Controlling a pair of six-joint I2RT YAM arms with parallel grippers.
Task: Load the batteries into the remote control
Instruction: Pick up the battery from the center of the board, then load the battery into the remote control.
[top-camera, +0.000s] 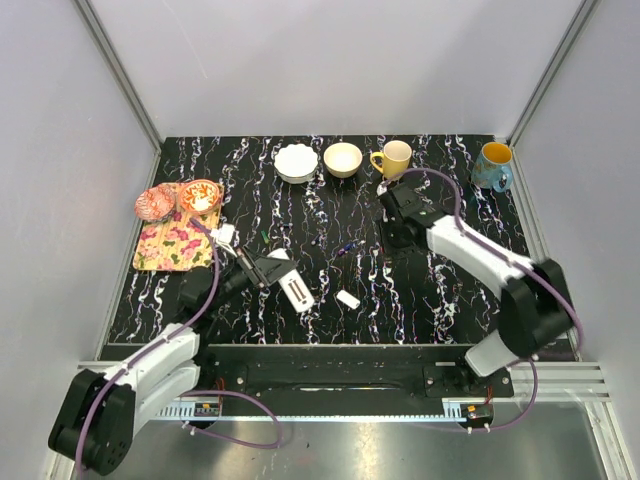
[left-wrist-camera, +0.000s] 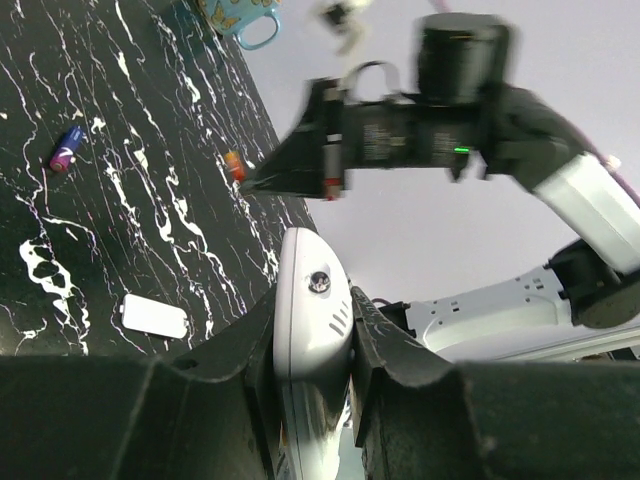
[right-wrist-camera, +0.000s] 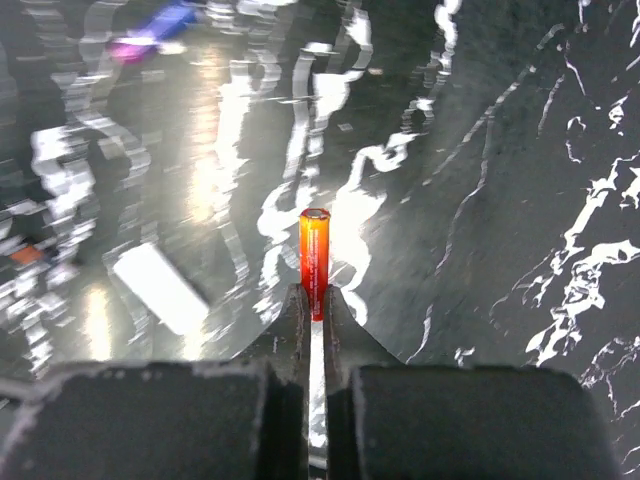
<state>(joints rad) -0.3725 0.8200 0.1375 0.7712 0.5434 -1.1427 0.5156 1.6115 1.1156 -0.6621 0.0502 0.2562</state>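
My left gripper (top-camera: 262, 272) is shut on the remote control (top-camera: 298, 291), a slim white bar, and holds it at the table's left-centre. In the left wrist view the remote (left-wrist-camera: 305, 350) stands edge-on between the fingers of this gripper (left-wrist-camera: 312, 296). My right gripper (right-wrist-camera: 314, 300) is shut on an orange battery (right-wrist-camera: 314, 250) that sticks out past its tips, above the table. From above, that gripper (top-camera: 390, 215) is at centre-right. A purple battery (top-camera: 345, 247) lies on the table. The small white cover piece (top-camera: 348, 298) lies near the front.
A white bowl (top-camera: 296, 162), a tan bowl (top-camera: 343, 159), a yellow mug (top-camera: 393, 158) and a teal mug (top-camera: 493, 165) stand along the back edge. A floral tray (top-camera: 170, 250) with two patterned bowls lies at the left.
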